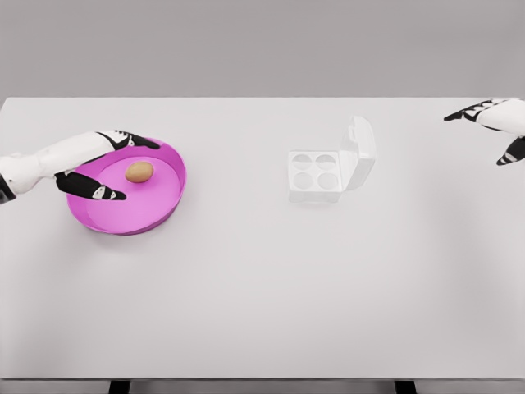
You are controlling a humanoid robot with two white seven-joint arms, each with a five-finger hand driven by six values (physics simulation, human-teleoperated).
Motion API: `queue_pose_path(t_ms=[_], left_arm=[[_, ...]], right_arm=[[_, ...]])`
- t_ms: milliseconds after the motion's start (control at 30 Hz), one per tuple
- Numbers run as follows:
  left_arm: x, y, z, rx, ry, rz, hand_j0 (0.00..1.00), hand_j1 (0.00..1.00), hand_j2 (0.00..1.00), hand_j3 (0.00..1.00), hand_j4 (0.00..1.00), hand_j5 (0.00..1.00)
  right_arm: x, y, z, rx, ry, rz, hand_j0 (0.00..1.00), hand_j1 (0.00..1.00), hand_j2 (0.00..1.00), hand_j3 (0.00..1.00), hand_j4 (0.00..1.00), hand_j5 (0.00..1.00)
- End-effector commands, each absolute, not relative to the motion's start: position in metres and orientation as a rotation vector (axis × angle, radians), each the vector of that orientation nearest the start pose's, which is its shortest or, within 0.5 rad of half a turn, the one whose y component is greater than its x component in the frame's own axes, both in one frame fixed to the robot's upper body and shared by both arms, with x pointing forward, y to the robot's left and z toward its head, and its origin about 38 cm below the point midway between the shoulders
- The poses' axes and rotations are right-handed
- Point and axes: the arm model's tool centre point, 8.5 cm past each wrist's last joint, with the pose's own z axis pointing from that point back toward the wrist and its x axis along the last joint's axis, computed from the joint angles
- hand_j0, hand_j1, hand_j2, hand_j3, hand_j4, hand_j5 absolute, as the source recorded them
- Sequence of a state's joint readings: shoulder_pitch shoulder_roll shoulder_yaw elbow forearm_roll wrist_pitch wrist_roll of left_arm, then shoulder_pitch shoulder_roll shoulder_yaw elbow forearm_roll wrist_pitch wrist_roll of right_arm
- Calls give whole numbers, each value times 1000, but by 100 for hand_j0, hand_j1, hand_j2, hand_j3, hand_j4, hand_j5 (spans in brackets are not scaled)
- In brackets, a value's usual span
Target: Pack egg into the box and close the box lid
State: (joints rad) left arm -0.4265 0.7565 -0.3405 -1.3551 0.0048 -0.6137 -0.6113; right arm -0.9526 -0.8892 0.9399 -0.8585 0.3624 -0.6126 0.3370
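The egg lies in a shallow pink bowl near the left edge of the counter, a little back of the bowl's middle. It should be light, smooth and rounded, so likely to slip or roll, and its shell would crack under a hard squeeze; a gentle pinch across its narrow middle, with fingers on opposite sides, looks the safest hold.

The left robot hand reaches in over the bowl's left rim with its fingers spread and released, one dark-tipped finger passing behind the egg and the thumb in front of it, so the egg sits between them but apart from both. Nothing is grasped yet.

The egg box, white with four empty cups, stands right of the counter's middle, its lid tilted up on the right side. The right robot hand hangs near the far right corner, fingers loosely parted, holding nothing.
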Motion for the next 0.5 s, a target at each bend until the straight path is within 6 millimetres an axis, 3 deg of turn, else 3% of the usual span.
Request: queue_pose_path(t_ms=[0, 133, 300, 467], left_arm=[[421, 349, 192, 98, -1641, -1543, 87, 87, 87, 87, 87, 87], [423, 342, 187, 77, -1655, -1522, 85, 85, 85, 85, 85, 85], [429, 343, 170, 61, -1635, -1470, 84, 84, 84, 84, 84, 84], [431, 348, 165, 65, -1618, -1455, 82, 82, 82, 82, 82, 82]], right_arm=[[489, -455, 218, -651, -1088, 1807, 100, 100, 100, 100, 100, 100], [492, -451, 222, -653, -1096, 1811, 100, 100, 100, 100, 100, 100], [493, -449, 225, -661, -1101, 1820, 100, 100, 100, 100, 100, 100], [492, -448, 223, -655, -1101, 1823, 100, 100, 100, 100, 100, 100]])
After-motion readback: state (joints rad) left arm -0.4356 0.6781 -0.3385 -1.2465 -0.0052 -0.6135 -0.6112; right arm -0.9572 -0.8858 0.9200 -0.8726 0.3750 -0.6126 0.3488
